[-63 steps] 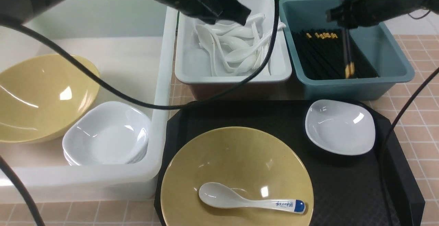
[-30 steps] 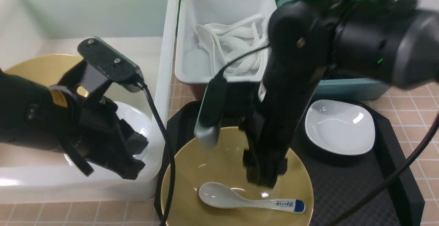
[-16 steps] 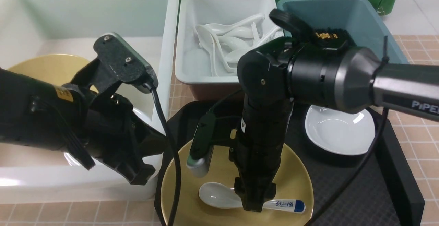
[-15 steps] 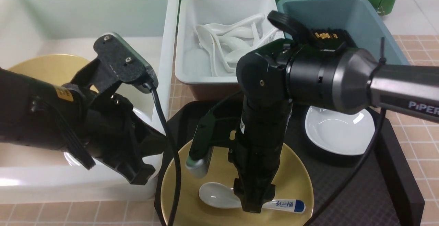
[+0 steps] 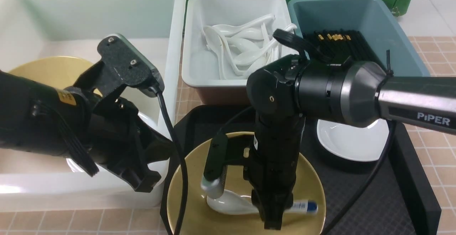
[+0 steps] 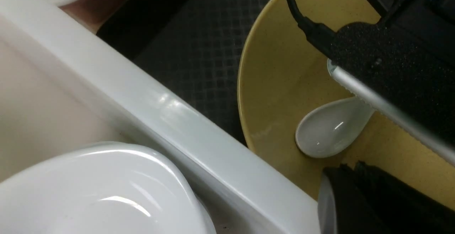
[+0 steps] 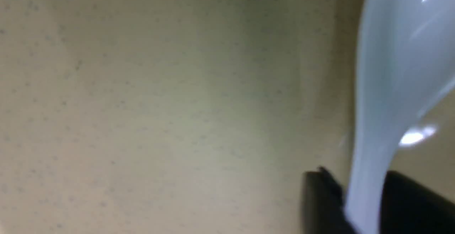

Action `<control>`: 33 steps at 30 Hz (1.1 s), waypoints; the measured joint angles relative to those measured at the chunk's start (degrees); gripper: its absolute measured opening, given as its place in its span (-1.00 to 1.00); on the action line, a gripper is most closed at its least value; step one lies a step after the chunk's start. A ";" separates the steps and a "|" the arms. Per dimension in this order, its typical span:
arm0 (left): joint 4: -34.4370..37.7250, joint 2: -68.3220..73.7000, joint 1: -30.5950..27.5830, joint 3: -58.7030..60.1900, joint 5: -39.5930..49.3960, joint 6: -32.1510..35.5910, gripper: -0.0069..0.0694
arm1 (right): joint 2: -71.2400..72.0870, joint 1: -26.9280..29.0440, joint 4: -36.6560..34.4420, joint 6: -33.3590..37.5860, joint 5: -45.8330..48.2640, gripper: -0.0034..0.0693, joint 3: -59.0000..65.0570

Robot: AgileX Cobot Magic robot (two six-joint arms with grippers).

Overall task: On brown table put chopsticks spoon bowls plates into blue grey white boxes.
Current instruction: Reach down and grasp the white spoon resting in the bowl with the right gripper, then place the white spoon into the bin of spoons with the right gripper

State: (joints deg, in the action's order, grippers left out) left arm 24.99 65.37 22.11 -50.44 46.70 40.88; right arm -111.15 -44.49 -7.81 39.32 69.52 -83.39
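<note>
**Two grippers, one spoon: current positions**

Nearest, the right gripper (image 5: pixel 272 222) points straight down into the yellow bowl (image 5: pixel 188 192) on the black tray (image 5: pixel 356 199). Its fingers (image 7: pixel 320 195) pinch the handle of the white spoon (image 5: pixel 231 204), one finger on each side. The spoon lies inside the bowl with its blue-tipped end to the right.

To the left, the left gripper (image 5: pixel 144 183) hangs over the near right corner of the white box (image 5: pixel 171 49), its fingers pressed together and holding nothing. That box contains stacked white dishes (image 6: pixel 99 191) and a second yellow bowl (image 5: pixel 46 71).

Farther right on the tray sits a white dish (image 5: pixel 352 146).

Farthest, the grey box (image 5: pixel 192 31) holds white spoons (image 5: pixel 242 46), and the blue box (image 5: pixel 392 39) holds black chopsticks (image 5: pixel 338 40).
</note>
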 joint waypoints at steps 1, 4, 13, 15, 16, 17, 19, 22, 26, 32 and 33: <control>0.00 0.00 0.00 0.00 -0.27 0.00 -0.81 | 0.68 0.00 0.64 -0.17 0.00 -0.52 -0.61; 0.00 0.00 0.00 0.00 -1.83 -0.16 -0.81 | 3.55 0.50 2.01 -1.01 0.06 -0.51 -2.17; 0.05 2.23 -4.66 -3.73 -11.32 -13.62 -0.81 | 9.83 8.42 4.32 -6.08 -3.55 -0.51 -10.54; 0.19 5.75 -8.00 -8.56 -10.01 -15.32 -0.81 | 9.69 11.21 4.68 -8.39 -12.64 -0.51 -12.83; 0.19 7.02 -9.18 -10.95 -8.92 -15.39 -0.81 | 9.43 11.93 4.68 -9.32 -16.30 -0.51 -13.25; 0.19 8.33 -9.89 -12.92 -7.84 -15.33 -0.81 | 9.11 12.72 4.73 -10.11 -21.27 -0.51 -13.48; 0.19 10.63 -10.64 -16.36 -6.05 -14.89 -0.81 | 8.29 13.71 4.72 -12.20 -28.91 -0.51 -13.69; 0.36 16.50 -10.80 -24.26 -2.04 -13.20 -0.81 | 4.02 15.55 4.72 -17.87 -47.46 -0.51 -13.80; 1.27 19.93 -10.65 -27.01 -0.33 -12.80 -0.81 | -1.52 16.29 4.67 -19.94 -54.33 -0.47 -15.06; 2.03 24.55 -10.49 -27.39 0.99 -12.01 -0.81 | -8.45 17.02 4.60 -24.24 -54.74 0.09 -17.87; 2.16 25.09 -10.49 -27.39 1.10 -11.59 -0.81 | -8.74 17.27 4.60 -24.94 -53.96 0.21 -18.45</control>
State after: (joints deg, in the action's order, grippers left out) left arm 27.15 90.46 11.62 -77.82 47.79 29.29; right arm -119.89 -27.22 -3.21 14.39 15.55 -101.84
